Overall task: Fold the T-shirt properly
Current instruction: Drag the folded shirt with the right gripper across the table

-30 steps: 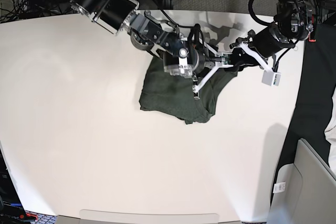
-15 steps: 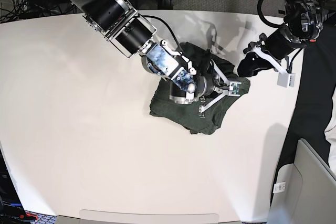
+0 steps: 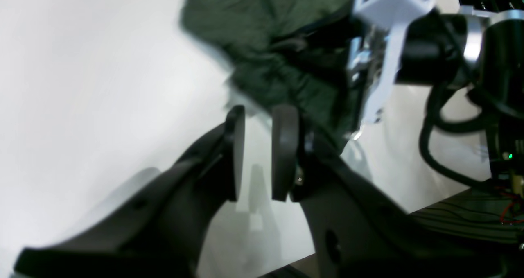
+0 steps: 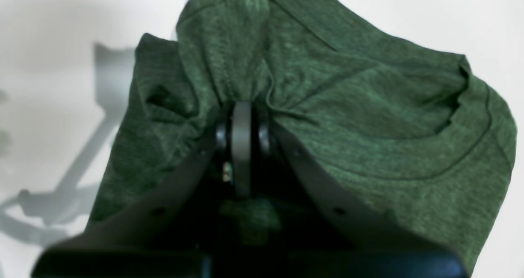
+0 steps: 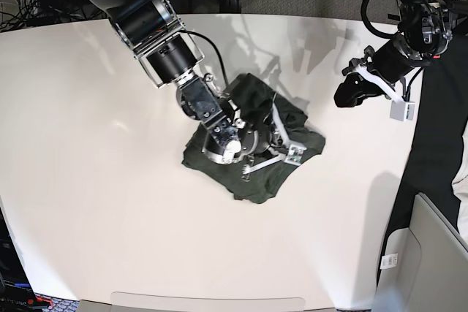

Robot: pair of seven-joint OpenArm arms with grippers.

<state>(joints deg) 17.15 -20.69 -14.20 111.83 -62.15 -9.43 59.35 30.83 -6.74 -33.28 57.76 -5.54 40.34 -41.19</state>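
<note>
The dark olive-green T-shirt [image 5: 248, 173] lies bunched in a small heap on the white table [image 5: 88, 180]. My right gripper [image 5: 281, 153] rests on top of the heap. In the right wrist view it [image 4: 242, 120] is shut on a pinched ridge of the T-shirt [image 4: 368, 126], with fabric gathered around its tips. My left gripper [image 5: 349, 94] hovers to the right of the heap, apart from it. Seen from the left wrist, it [image 3: 258, 147] stands open with only table between its fingers [image 3: 284, 151]. The T-shirt [image 3: 262, 36] lies beyond its tips.
The right arm [image 5: 161, 49] reaches in from the back left over the table. Cables and dark equipment [image 5: 417, 5] sit at the back right. The table's right edge [image 5: 406, 180] meets a dark floor, with a grey box [image 5: 428, 261] at the lower right.
My right gripper has dragged the T-shirt down and left toward the table's middle. My left gripper has drawn back to the right, away from the fabric.
</note>
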